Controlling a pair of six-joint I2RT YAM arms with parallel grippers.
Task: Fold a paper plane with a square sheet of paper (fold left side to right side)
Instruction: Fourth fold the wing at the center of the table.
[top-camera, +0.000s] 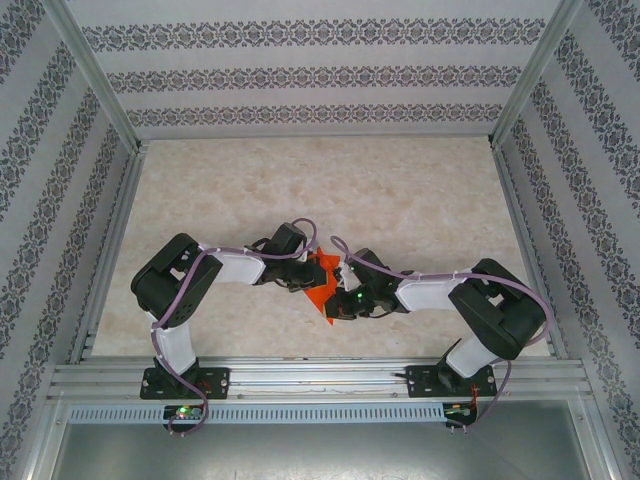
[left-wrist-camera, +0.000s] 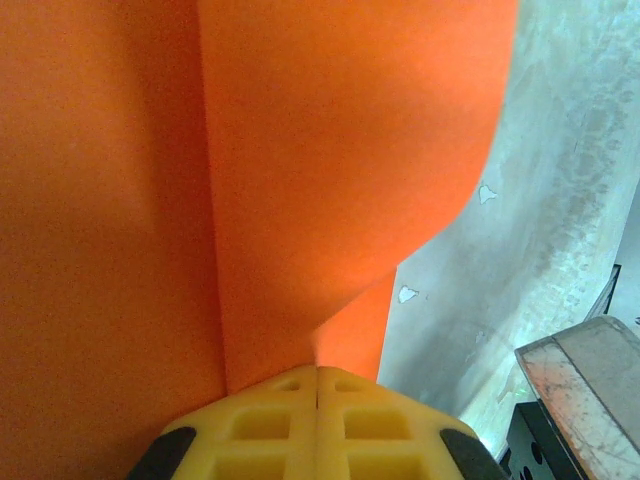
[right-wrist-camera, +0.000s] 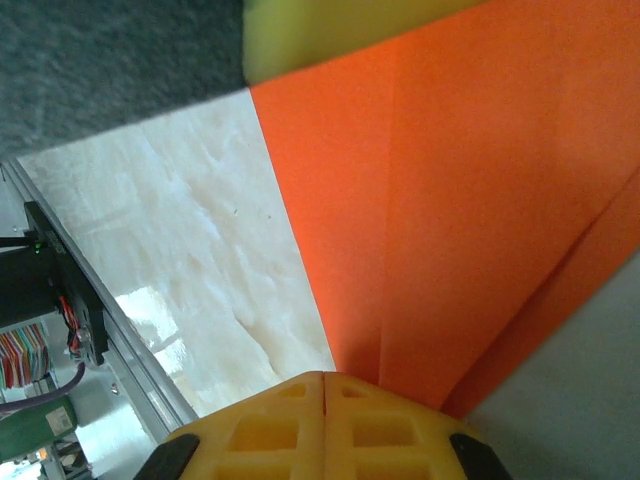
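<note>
left gripper (top-camera: 298, 272) sits just beyond the middle of the front rail (top-camera: 320, 375), its two yellow pads pressed flat together with only a hairline seam between them, pinching the orange paper (top-camera: 322, 285) at the tips; from the left wrist the same gripper (left-wrist-camera: 318, 388) shows the paper (left-wrist-camera: 330, 150) rising straight out of that seam. right gripper (top-camera: 347, 288), just to the right of it and equally near the rail's middle, is likewise clamped tight, and its wrist view shows its gripper (right-wrist-camera: 325, 385) biting the narrow end of the paper (right-wrist-camera: 480, 200). so the paper lies between the two claws, just past the rail's centre, on the table (top-camera: 400, 200). the paper is thin, matte and bright orange-red, with one sharp straight crease running away from each claw; in the left wrist view one flap bows outward in a soft curve, and in the right wrist view a second layer's slanted edge shows near the corner. the pads are yellow moulded blocks with square recesses and black corners. the table beyond the rail is pale and marble-patterned with a slight sheen; the rail is ribbed silver aluminium
</note>
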